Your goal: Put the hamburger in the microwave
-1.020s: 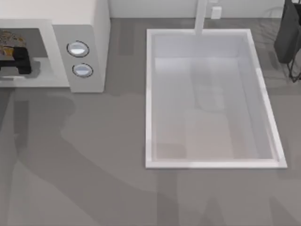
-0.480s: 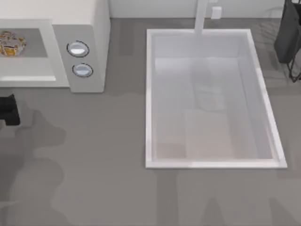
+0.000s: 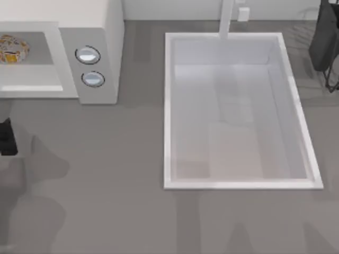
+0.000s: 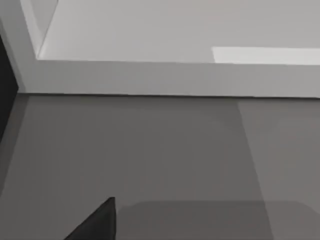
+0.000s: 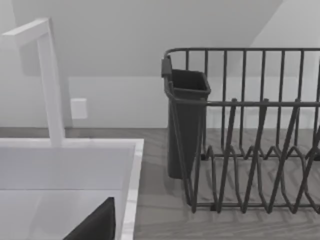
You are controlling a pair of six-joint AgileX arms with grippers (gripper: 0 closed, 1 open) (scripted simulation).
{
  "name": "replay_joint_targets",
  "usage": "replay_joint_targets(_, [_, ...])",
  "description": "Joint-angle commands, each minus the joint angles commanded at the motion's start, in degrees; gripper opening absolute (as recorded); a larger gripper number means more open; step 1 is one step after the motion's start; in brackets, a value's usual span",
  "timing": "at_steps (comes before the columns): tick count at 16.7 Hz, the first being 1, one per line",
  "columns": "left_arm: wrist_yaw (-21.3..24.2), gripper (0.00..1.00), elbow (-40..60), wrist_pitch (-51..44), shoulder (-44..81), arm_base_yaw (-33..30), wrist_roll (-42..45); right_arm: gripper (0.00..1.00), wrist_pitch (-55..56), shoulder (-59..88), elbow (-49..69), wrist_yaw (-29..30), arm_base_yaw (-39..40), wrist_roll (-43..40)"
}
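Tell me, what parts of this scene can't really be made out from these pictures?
- Top view: the boxy off-white microwave and the round tan speckled hamburger inside it are cut off by the left edge.
- Top view: the left arm's black tool is mostly beyond the left edge, so its fingers cannot be judged.
- Top view: the dark wire dish rack is cut by the right edge.
- Left wrist view: a dark tip pokes in at the frame's lower edge.

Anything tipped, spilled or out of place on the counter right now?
Nothing stands out. The small round tan-yellow speckled hamburger lies flat inside the boxy off-white microwave cavity; the left gripper sits at the table's left edge, clear of both.
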Motion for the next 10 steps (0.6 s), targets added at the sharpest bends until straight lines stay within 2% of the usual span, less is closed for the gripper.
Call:
replay_joint_targets(4, [-0.1, 1.00, 1.2, -4.0, -3.5, 0.1, -0.1, 1.00, 0.0, 0.0, 0.0, 0.0, 0.0, 0.0])
replay_joint_targets(10, [-0.3, 1.00, 4.7, -21.7, -16.2, 0.0, -0.2, 1.00, 0.0, 0.0, 0.0, 0.0, 0.0, 0.0])
